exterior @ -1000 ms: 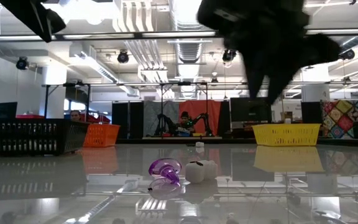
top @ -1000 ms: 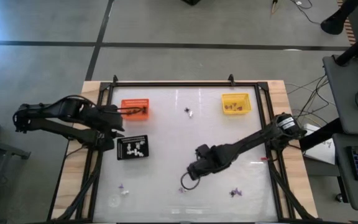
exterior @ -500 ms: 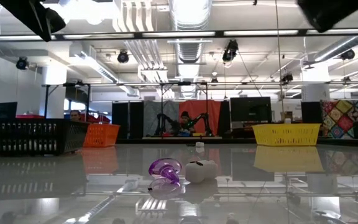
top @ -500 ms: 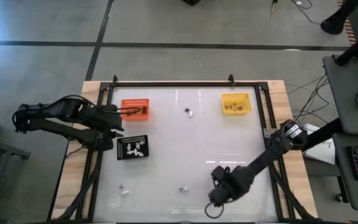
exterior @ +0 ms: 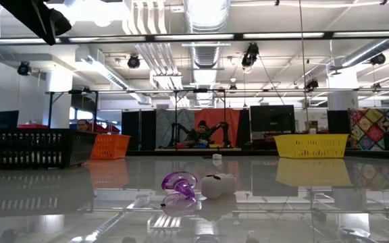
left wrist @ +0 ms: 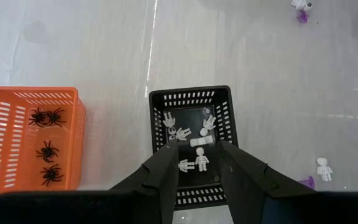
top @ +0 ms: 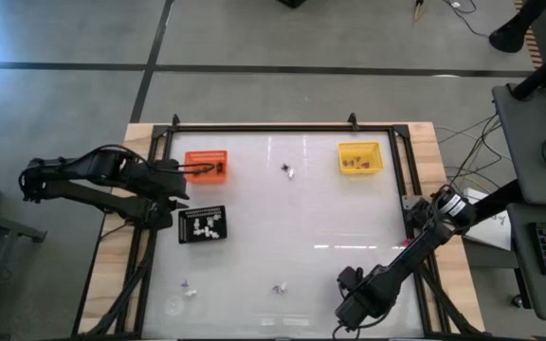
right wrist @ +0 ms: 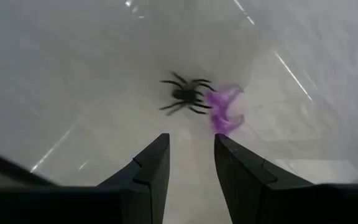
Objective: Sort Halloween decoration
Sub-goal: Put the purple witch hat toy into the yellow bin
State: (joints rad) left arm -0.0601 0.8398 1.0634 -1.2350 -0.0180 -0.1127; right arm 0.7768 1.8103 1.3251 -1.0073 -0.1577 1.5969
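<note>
Now the right gripper (right wrist: 191, 155) has swung away from the middle of the table (top: 330, 218) to its near edge, and its fingers, spread with nothing between them, hang over a black spider (right wrist: 184, 94) lying against a purple trinket (right wrist: 224, 109). That likely makes this pair its next pick. The left gripper (left wrist: 199, 163), also spread and empty, has not moved and hangs high over the black tray (left wrist: 191, 99) holding the white skeletons (left wrist: 191, 142). Beside that tray the orange tray (left wrist: 5, 143) holds 4 black spiders (left wrist: 47, 149). Well apart from it, the yellow tray (top: 359, 156) holds brown bits, and loose trinkets remain between and in front of the trays
</note>
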